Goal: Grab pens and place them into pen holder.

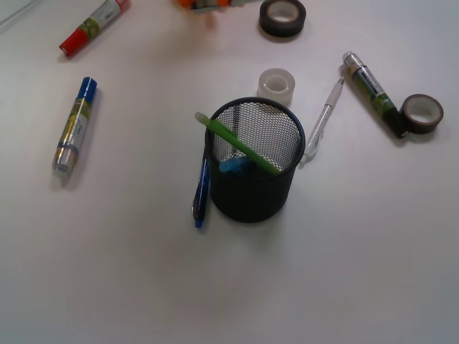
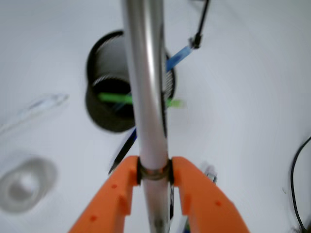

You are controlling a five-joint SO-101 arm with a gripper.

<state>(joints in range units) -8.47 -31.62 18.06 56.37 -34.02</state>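
wrist: jaws [image 2: 154,174] clamp one silver pen [image 2: 146,97]; two pens in holder [image 1: 251,161]; two outside.

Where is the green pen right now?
In the front view the green pen is in the middle of the table, lying slanted across the black pen holder, its pale tip poking over the left rim just above the dark blue pen.
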